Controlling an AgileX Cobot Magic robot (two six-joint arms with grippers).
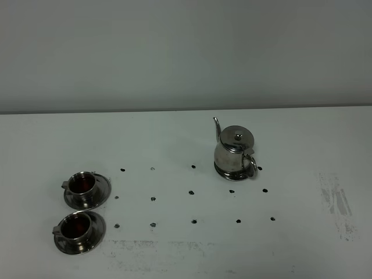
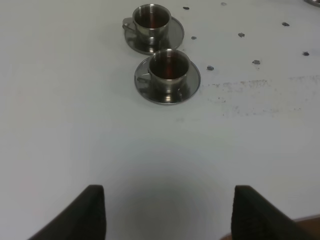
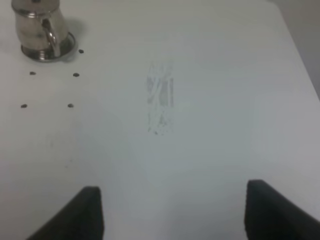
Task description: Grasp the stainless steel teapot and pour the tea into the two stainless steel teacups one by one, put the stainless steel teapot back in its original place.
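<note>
Plain white tabletop against a pale grey wall, marked with a grid of small dark dots and some scuffing toward the right side.

Stainless steel teapot stands upright, lid on, spout toward the wall, seated on the flat steel disc that shows at its base. The right wrist view confirms the pot resting on that disc, well clear of the right claw.

The two stainless steel teacups sit on their saucers at the left of the tabletop, one just beside the other. Both hold dark reddish-brown tea, visible in the left wrist view.

Left claw: jaws spread wide, nothing between them, well apart from the cups. Right claw: likewise wide open and empty.

Assessment: both cups filled and pot back on its disc; the task appears complete, with nothing evidently left to do.
</note>
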